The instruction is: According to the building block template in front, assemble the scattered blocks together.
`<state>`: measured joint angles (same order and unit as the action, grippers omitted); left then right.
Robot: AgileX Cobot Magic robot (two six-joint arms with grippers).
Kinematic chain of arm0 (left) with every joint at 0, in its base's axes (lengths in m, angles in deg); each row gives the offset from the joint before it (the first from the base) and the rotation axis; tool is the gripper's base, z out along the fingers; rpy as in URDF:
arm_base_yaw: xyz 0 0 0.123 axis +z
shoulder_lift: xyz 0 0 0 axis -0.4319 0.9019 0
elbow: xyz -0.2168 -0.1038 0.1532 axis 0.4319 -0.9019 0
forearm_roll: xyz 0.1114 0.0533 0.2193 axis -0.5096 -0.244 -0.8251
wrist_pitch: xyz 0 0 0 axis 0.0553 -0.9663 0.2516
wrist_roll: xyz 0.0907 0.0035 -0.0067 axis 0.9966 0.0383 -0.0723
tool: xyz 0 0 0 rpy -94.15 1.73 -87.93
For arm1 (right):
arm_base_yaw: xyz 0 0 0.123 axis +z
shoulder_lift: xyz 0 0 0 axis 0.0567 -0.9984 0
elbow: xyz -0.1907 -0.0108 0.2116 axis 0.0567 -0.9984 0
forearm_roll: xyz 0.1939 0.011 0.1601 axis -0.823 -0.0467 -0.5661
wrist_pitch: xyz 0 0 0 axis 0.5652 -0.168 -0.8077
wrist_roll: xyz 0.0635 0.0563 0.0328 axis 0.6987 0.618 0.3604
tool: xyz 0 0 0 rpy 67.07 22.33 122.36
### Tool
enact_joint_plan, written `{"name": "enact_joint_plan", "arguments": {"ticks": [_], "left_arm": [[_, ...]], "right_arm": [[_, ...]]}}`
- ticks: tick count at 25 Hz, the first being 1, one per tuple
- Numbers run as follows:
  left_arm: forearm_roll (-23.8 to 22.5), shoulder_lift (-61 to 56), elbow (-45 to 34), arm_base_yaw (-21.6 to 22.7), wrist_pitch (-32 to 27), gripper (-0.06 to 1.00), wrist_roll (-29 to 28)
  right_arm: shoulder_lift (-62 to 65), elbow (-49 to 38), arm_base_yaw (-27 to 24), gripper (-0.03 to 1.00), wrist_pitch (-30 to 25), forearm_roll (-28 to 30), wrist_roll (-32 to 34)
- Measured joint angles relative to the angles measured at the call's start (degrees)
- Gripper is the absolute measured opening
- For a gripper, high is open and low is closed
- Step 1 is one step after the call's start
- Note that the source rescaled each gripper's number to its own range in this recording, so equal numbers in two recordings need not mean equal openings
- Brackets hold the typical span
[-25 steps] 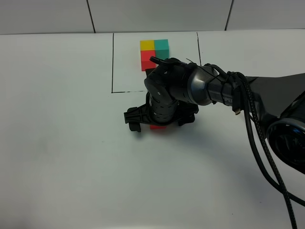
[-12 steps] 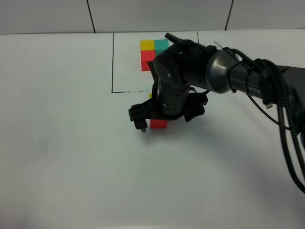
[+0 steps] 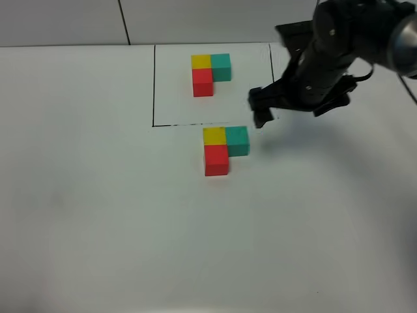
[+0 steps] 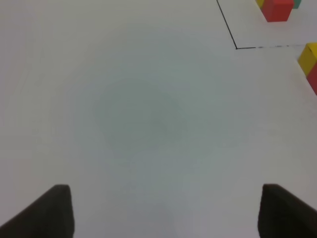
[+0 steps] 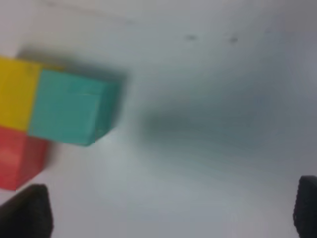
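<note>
The building block template (image 3: 210, 70) is a yellow, teal and red L inside a thin black rectangle at the back; its red cube (image 4: 276, 10) also shows in the left wrist view. Just in front of the frame the scattered blocks sit joined in the same L: yellow (image 3: 214, 135), teal (image 3: 237, 140), red (image 3: 217, 160). My right gripper (image 3: 293, 112) hangs open above the table to their right and behind them, holding nothing. Its wrist view shows the teal cube (image 5: 67, 111) beside the yellow (image 5: 17, 94) and red (image 5: 20, 153). My left gripper (image 4: 168, 213) is open over bare table.
The white table (image 3: 98, 215) stretches wide on the left and front. The black frame line (image 3: 154, 85) runs along the template's left side, and its corner (image 4: 237, 47) shows in the left wrist view. A tiled wall (image 3: 195, 19) stands behind.
My right arm has lifted off the red block and swung back to the right, uncovering the joined yellow, teal and red cubes. The blocks stay where they were set.
</note>
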<state>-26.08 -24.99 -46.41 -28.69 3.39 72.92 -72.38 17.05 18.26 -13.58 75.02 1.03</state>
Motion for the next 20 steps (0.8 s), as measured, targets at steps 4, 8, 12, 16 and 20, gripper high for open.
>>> {"name": "enact_joint_plan", "arguments": {"ticks": [4,8,12,16,20], "left_arm": [[0.0,0.0,0.0,0.0,0.0,0.79,0.0],[0.0,0.0,0.0,0.0,0.0,0.79,0.0],[0.0,0.0,0.0,0.0,0.0,0.79,0.0],[0.0,0.0,0.0,0.0,0.0,0.78,0.0],[0.0,0.0,0.0,0.0,0.0,0.78,0.0]], "right_arm": [[4.56,-6.15,-8.89,0.99,5.75,-0.76,-4.8],[9.63,-12.03,-14.53,0.98,10.0,-1.43,-8.35],[14.11,-15.12,-16.89,0.98,10.83,-1.75,-11.22],[17.38,-15.48,-17.24,0.98,10.25,-1.8,-13.39],[20.96,-15.92,-17.28,0.98,7.75,-1.95,-14.99]]}}
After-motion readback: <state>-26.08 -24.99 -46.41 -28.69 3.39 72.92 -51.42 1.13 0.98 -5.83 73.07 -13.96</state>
